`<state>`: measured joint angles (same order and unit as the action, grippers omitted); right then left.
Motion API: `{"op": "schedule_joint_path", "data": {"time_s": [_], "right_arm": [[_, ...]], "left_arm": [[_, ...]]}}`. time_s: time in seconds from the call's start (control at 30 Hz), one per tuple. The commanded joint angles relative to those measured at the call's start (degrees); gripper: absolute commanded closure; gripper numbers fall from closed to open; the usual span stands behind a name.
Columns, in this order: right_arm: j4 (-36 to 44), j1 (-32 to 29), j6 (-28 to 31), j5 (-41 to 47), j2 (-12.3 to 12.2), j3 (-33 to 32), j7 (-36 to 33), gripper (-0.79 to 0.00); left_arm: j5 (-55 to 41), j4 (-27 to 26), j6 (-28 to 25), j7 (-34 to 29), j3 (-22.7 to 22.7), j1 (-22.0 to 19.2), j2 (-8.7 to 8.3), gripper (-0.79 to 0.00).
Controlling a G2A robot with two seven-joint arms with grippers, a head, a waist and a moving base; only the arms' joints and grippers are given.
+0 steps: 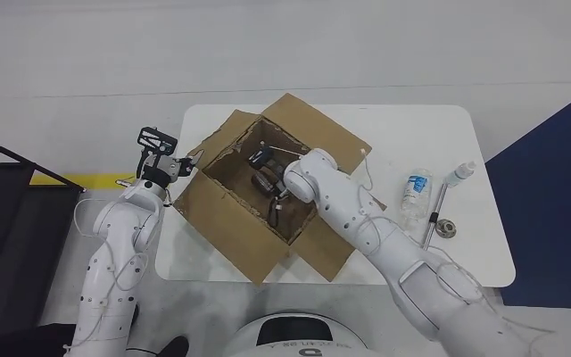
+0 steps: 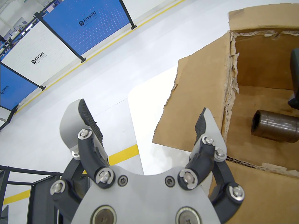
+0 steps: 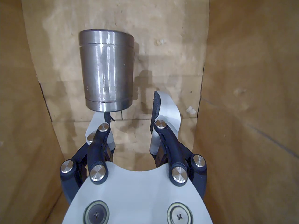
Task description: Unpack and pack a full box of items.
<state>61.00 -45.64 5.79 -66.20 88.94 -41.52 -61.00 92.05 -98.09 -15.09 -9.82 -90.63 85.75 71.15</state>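
An open cardboard box [image 1: 234, 223] stands on the white table [image 1: 419, 125]. A steel cylinder [image 3: 106, 71] lies on its side on the box floor, also seen in the left wrist view as the cylinder [image 2: 275, 127]. My right gripper [image 3: 137, 103] is down inside the box, open. One finger is partly hidden behind the cylinder's near end and the other finger [image 3: 161, 108] stands free beside it, so the cylinder is not between the jaws. My left gripper [image 2: 142, 108] hangs open and empty just outside the box's left flap [image 2: 193, 89], at the table's left edge [image 1: 190, 163].
To the right of the box lie a clear plastic bottle [image 1: 415, 192], a small white bottle [image 1: 459, 171], a thin rod [image 1: 433, 223] and a metal ring [image 1: 444, 229]. The box flaps [image 1: 312, 125] are spread outward. Fence panels [image 2: 81, 24] stand on the floor beyond.
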Motion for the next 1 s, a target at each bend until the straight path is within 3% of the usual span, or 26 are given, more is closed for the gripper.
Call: {"op": "schedule_joint_path", "data": {"time_s": [0.0, 0.33, 0.47, 0.57, 0.8, 0.9, 0.97], "right_arm": [[-0.9, 0.5, -0.1, 0.4, 0.4, 0.4, 1.6, -0.366], [-1.4, -1.0, -1.5, 1.1, 0.6, -1.7, 14.3, -0.388], [-1.5, -2.1, -1.9, 1.1, 0.6, -2.4, 19.1, -0.443], [-2.6, -2.2, -2.2, 1.0, 0.8, -2.5, 21.9, -0.385], [-7.0, -0.1, -4.9, 0.9, 2.3, -0.8, 22.4, -0.345], [-8.3, 0.7, -5.1, 1.2, 3.0, -0.2, 22.7, -0.237], [-8.7, 1.1, -4.4, 1.8, 3.3, 0.0, 23.0, -0.049]], "left_arm": [[0.0, 0.0, 0.0, 0.0, 0.0, 0.0, 0.0, -0.785], [0.0, 0.0, 0.0, 0.0, 0.0, 0.0, 0.0, -0.785], [0.0, 0.0, 0.0, 0.0, 0.0, 0.0, 0.0, -0.785], [0.0, 0.0, 0.0, 0.0, 0.0, 0.0, 0.0, -0.785], [0.0, 0.0, 0.0, 0.0, 0.0, 0.0, 0.0, -0.785], [0.0, 0.0, 0.0, 0.0, 0.0, 0.0, 0.0, -0.785], [0.0, 0.0, 0.0, 0.0, 0.0, 0.0, 0.0, -0.785]]}}
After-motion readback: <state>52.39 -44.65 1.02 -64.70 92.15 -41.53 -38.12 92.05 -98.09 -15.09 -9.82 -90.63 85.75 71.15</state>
